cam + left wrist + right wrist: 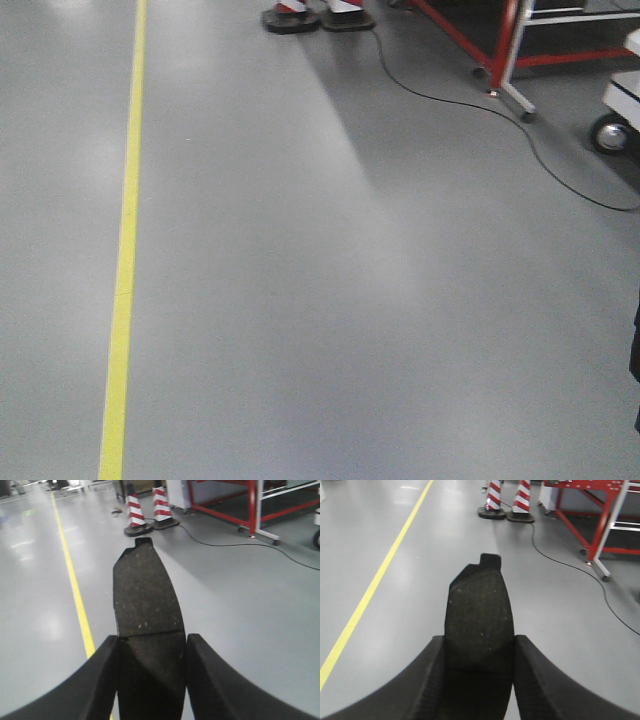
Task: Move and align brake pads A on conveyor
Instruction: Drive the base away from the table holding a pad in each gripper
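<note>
1. Brake pads A (145, 595) are showing as two pieces, one in each claw, both being held out above the grey floor (330, 300).
2. The left claw (151, 639) is pinching one pad by its long edges, with a black finger (100, 675) pressing on each side. The speckled face is pointing up and a small tab is sticking out at the far end.
3. A thin line is running across that pad's face just ahead of the fingertips.
4. The right claw (480, 639) is clamping the second pad (479, 605) the same way, tab leading.
5. The near end of each pad is sinking into shadow between the fingers and is being cut off by the bottom edge, so I cannot tell what the undersides look like.
6. Two red-and-white cones (135, 512) are standing just beside each other beyond the left pad. In the front view the top edge is cropping them down to their bases.
7. A yellow line (122, 280) is running along the floor on the left. A black cable (440, 99) is trailing from the cones past the foot of a red frame (511, 30).
8. A caster wheel (610, 133) is being clipped by the right edge. A dark shape lower on that edge is too cropped to identify.
</note>
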Robot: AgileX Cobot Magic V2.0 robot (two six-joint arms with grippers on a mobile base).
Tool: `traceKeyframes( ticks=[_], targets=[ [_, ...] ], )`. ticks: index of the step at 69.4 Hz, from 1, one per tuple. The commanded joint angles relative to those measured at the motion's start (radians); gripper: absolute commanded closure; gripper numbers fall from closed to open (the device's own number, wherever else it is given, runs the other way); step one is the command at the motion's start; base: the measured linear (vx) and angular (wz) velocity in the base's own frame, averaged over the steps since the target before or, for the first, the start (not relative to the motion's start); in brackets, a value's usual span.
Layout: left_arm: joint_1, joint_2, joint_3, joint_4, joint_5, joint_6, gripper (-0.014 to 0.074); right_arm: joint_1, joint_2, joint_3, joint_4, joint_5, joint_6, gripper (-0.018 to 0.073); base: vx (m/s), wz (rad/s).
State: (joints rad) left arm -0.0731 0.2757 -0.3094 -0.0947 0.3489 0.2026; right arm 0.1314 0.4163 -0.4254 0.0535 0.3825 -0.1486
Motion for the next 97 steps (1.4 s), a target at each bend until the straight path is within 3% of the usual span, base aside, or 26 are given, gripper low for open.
traceKeyframes(
  ticks=[1,44,97],
  targets=[
    [-0.007,0.004,-0.031,-0.011,-0.101,-0.002,0.0413,-0.001,0.004,-0.031,0.001,-0.097,-0.011,0.0463,0.25,0.4],
    [-0.007,0.004,-0.031,-0.011,-0.101,-0.002,0.0413,-0.001,0.004,-0.031,0.001,-0.098,-0.011,0.0463,0.39,0.17],
    [-0.007,0.004,-0.031,-0.011,-0.101,-0.002,0.0413,-0.001,0.004,-0.031,0.001,-0.097,-0.011,0.0463,0.57,0.16]
  ],
)
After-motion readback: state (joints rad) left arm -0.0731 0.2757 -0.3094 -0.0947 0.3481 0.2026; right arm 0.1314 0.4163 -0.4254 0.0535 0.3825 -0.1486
